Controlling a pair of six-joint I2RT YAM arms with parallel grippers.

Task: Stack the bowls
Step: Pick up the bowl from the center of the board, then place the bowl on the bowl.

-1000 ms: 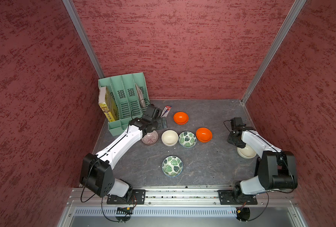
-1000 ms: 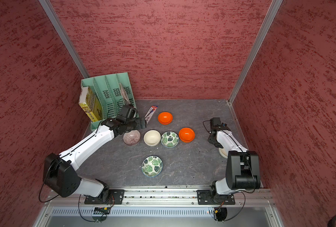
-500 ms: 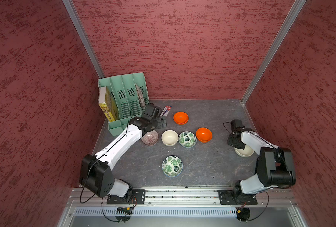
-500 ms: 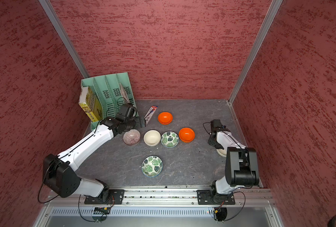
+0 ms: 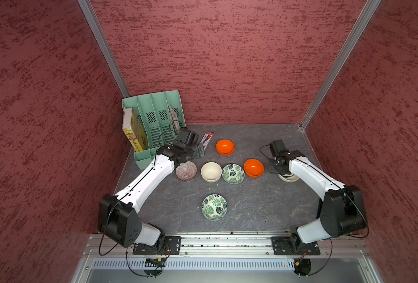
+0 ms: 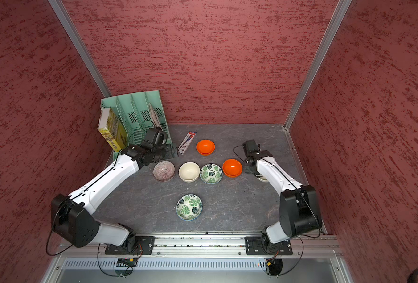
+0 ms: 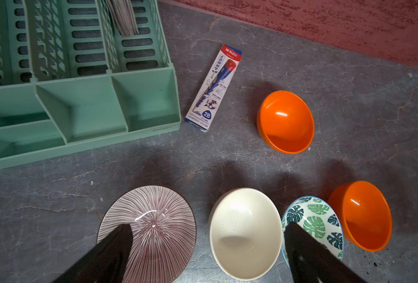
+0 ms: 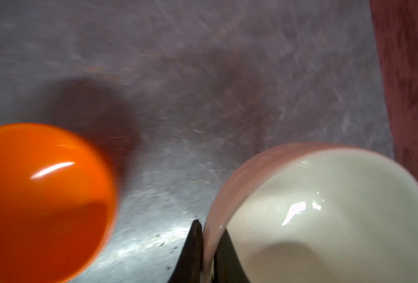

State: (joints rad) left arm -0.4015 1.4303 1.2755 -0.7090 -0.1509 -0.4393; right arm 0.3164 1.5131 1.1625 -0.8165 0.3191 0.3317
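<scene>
The right hand (image 8: pixel 209 252) is shut tight on the rim of the held cream bowl (image 8: pixel 325 220), with one finger inside and one outside. This bowl is near the right edge of the counter (image 5: pixel 264 208), partly hidden under the arm in both top views. I cannot tell if it rests on the counter or is a bit up.

The left hand (image 7: pixel 208 226) is open wide. It is up above the counter, near the striped bowl (image 5: pixel 186 170).

Four bowls sit in a row across the middle of the counter: the striped bowl, the middle cream bowl (image 5: pixel 211 171), the row leaf bowl (image 5: pixel 233 173) and the row orange bowl (image 5: pixel 253 167). The back orange bowl (image 5: pixel 225 146) sits alone, closer to the back edge. The front leaf bowl (image 5: pixel 214 206) sits alone, closer to the front edge.

A green rack (image 5: pixel 159 117) stands in the back left corner. A pencil box (image 7: pixel 214 85) lies flat just beside it.
</scene>
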